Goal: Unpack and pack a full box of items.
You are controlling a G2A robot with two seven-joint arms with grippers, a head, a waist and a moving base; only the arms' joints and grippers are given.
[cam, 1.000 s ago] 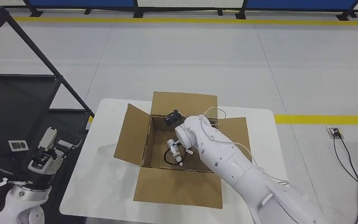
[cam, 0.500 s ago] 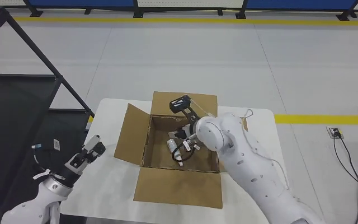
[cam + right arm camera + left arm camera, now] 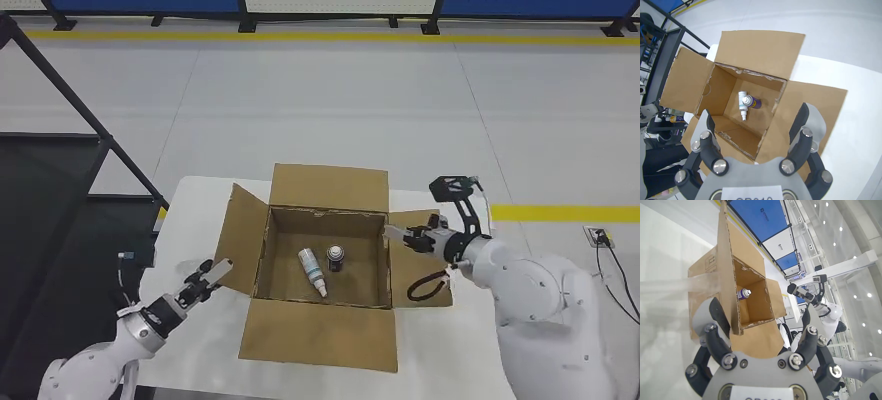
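A white table [image 3: 195,220] stands beside a black metal frame [image 3: 60,85], a yellow line [image 3: 560,213] crossing the floor.

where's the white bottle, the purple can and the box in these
white bottle [image 3: 742,108], right wrist view, on its body near the neck
purple can [image 3: 755,103], right wrist view, on its purple side
box [image 3: 330,186], top view, on its far flap

Right gripper [image 3: 755,110] hangs over the cardboard box [image 3: 723,92], fingers spread; inside, a purple spray can [image 3: 755,103] sits just beside a white bottle [image 3: 743,112].
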